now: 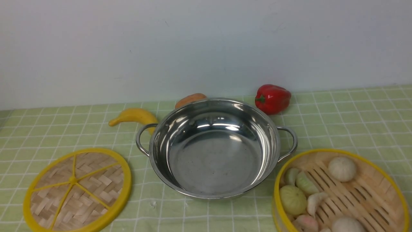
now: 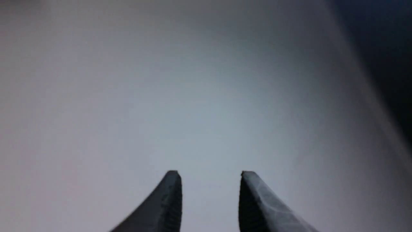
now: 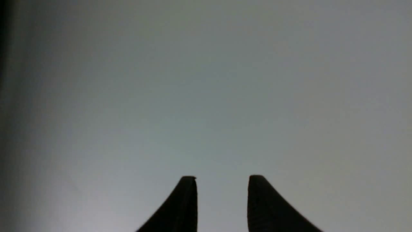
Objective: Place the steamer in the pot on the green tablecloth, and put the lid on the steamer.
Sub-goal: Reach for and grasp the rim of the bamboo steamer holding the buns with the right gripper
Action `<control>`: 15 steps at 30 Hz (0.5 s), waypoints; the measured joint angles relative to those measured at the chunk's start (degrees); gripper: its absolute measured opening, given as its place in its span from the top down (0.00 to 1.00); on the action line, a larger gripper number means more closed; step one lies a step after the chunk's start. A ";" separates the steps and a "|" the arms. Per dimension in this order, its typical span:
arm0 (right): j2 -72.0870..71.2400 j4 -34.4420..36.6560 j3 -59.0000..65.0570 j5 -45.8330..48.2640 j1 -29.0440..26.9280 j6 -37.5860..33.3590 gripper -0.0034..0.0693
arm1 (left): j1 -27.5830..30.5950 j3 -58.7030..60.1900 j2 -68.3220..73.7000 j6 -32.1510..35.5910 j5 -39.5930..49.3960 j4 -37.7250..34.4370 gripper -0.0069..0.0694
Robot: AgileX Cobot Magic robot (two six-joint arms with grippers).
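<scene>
The pot [image 1: 214, 161] sits in the middle of the green tablecloth [image 1: 347, 122]. The steamer [image 1: 357, 196], with buns [image 1: 341, 168] inside, stands at the cloth's near edge on the right, just beside the pot. The lid [image 1: 77, 190] lies flat at the near edge on the left. The left hand [image 2: 210, 174] and right hand [image 3: 222, 177] are both released, jaws apart around nothing, facing a blurred pale surface [image 2: 161, 80], perhaps a wall.

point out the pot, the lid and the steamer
pot [image 1: 215, 161], front view, bare inner floor
lid [image 1: 73, 180], front view, hub where the yellow spokes meet
steamer [image 1: 354, 193], front view, bare slatted floor between the buns
</scene>
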 joint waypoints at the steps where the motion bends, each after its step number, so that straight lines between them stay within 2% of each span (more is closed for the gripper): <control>1: 2.26 -1.71 -5.12 -4.50 0.00 -5.37 0.62 | 0.00 -4.75 0.36 3.39 -1.25 -0.07 0.59; 3: 4.09 -2.59 -8.68 -5.69 0.00 -9.57 0.62 | 0.02 -7.93 1.21 6.37 -0.95 -0.07 0.59; 5: 8.13 -4.02 -14.65 -3.96 0.00 -18.32 0.62 | 0.02 -13.04 3.46 12.08 1.79 -0.02 0.59; 6: 12.27 -5.01 -20.91 1.87 0.00 -26.77 0.62 | 0.02 -17.81 6.98 19.42 6.83 0.41 0.59; 7: 15.62 -5.49 -26.41 8.74 0.00 -33.11 0.62 | 0.02 -21.02 9.28 23.52 11.80 0.87 0.59; 9: 21.08 -5.97 -32.42 22.23 0.00 -41.73 0.62 | 0.02 -25.14 14.32 30.76 20.84 1.45 0.59; 10: 24.25 -6.10 -36.49 32.21 0.00 -45.65 0.62 | 0.02 -27.01 17.06 33.67 26.55 1.68 0.59; 11: 27.56 -6.16 -38.94 39.02 0.00 -48.73 0.62 | 0.02 -28.60 19.31 35.62 32.42 1.76 0.59; 12: 27.56 -6.16 -38.94 39.02 0.00 -48.73 0.62 | 0.02 -28.89 19.88 36.06 33.61 1.76 0.59; 13: 33.63 -6.73 -43.66 53.24 0.00 -51.98 0.62 | 0.02 -30.69 24.31 38.91 43.14 1.89 0.59; 15: 39.51 -8.19 -47.59 67.45 0.00 -52.69 0.62 | 0.02 -31.88 29.70 40.90 54.62 1.89 0.59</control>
